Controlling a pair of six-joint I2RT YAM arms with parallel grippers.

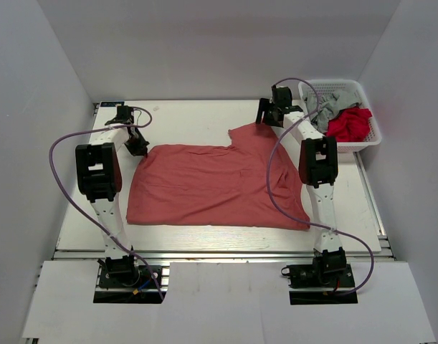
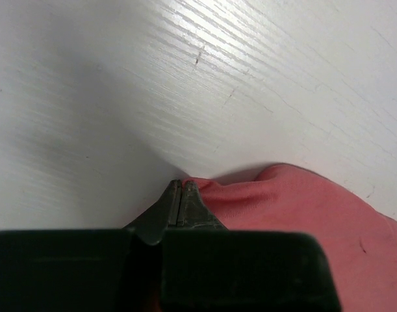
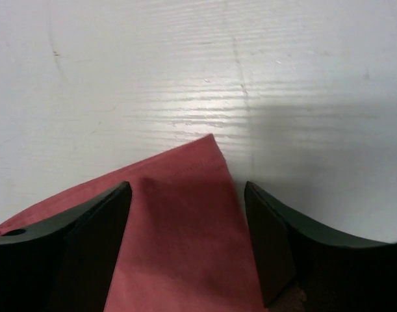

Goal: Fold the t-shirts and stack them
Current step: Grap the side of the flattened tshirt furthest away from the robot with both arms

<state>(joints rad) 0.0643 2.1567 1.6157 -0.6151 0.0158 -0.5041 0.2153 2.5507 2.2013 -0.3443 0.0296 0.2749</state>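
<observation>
Salmon-red t-shirt (image 1: 211, 186) lies spread nearly flat in the middle of the white surface (image 1: 190, 118) in the top view, soft matte cloth with shallow creases. Its long axis runs left to right, and one pointed flap reaches toward the far right. The left gripper (image 1: 137, 147) sits at the far-left corner and the right gripper (image 1: 269, 115) at that far-right flap. Off to the far right, a white mesh basket (image 1: 376, 140) holds a crumpled grey t-shirt (image 1: 337, 104) and a brighter red t-shirt (image 1: 350, 123).

Over to the left wrist: the left gripper (image 2: 180, 195) is closed tight, its dark metal fingertips (image 2: 193, 205) meeting on the rounded edge of the salmon-red t-shirt (image 2: 302, 221). The cloth puckers up against them above the grained white surface (image 2: 250, 78).

Right wrist now: the right gripper (image 3: 188, 221) stands wide. Its black fingers (image 3: 94, 234) flank a sharp, hemmed corner of the salmon-red t-shirt (image 3: 192, 175), which points away from the camera across the surface (image 3: 185, 65). It grips nothing.
</observation>
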